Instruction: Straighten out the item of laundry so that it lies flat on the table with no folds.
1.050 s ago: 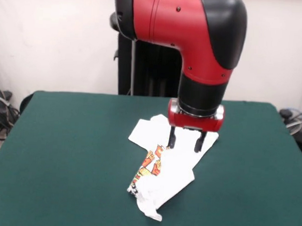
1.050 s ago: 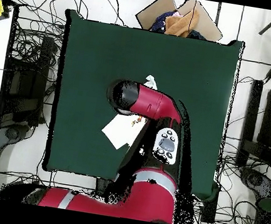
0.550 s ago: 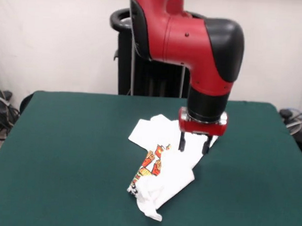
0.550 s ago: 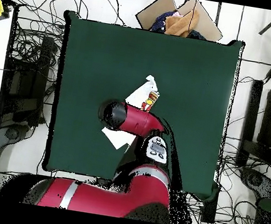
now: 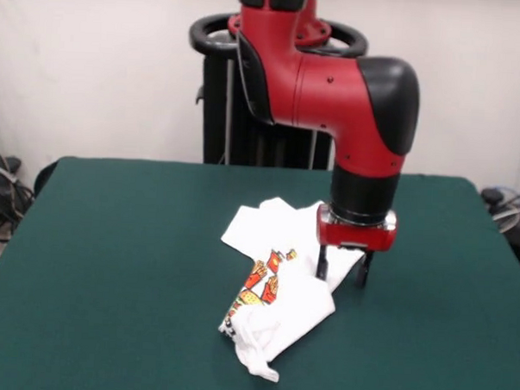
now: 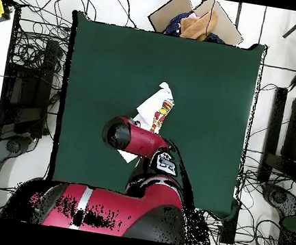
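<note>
Crumpled T-shirt (image 5: 277, 295) on green table (image 5: 110, 266), print partly folded under, gripper (image 5: 342, 269) released over its edge

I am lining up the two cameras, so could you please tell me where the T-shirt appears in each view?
Front view: the T-shirt lies crumpled just right of centre, low in the picture, under the gripper.
Overhead view: the T-shirt sits at centre, its lower part hidden by the arm.
Shared landmark: the green table.

Crumpled white printed T-shirt (image 5: 277, 295) mid green table (image 5: 110, 266).
</note>
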Motion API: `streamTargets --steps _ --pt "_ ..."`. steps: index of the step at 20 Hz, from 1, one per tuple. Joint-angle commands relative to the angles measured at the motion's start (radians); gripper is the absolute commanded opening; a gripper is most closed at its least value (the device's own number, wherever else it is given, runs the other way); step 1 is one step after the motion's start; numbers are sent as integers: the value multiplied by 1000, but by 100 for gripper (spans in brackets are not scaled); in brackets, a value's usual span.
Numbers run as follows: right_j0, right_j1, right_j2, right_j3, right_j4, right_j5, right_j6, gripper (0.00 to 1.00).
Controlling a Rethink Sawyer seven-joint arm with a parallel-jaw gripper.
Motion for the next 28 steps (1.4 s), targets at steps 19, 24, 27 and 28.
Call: streamTargets --steps 19,24,27,28 --pt "269 28 -199 -30 126 61 241 0" --pt "238 38 -159 -17 122 35 233 0" --pt "210 16 -134 -5 134 26 248 0" --pt "205 0 -133 -9 131 44 238 0"
